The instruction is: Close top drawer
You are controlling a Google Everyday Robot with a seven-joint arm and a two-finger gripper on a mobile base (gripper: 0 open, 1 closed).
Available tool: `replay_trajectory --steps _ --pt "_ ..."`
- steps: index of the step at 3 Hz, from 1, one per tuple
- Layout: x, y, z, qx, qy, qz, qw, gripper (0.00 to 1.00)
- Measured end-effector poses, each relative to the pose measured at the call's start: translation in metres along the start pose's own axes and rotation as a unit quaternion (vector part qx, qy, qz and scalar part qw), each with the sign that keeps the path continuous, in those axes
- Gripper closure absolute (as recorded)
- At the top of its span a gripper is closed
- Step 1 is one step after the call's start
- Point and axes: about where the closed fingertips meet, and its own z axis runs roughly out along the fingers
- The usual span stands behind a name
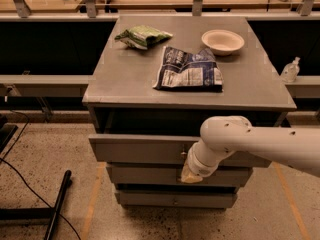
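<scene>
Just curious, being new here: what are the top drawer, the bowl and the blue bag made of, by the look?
The top drawer, with the gripper at its front: matte grey, flat, probably painted metal or laminate. The bowl: dull beige, likely paper pulp or plastic. The blue bag: crinkled, shiny highlights, so plastic film.

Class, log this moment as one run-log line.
wide dull-grey top drawer: open, sticking out | claw: low before its front, centre | closing: not done
</scene>
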Motion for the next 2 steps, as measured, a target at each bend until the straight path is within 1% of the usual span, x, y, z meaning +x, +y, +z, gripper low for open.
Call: replay_trajectory --steps 2 --pt "0.0 0.0001 0.0 0.0 0.0 0.0 1.0 1.0"
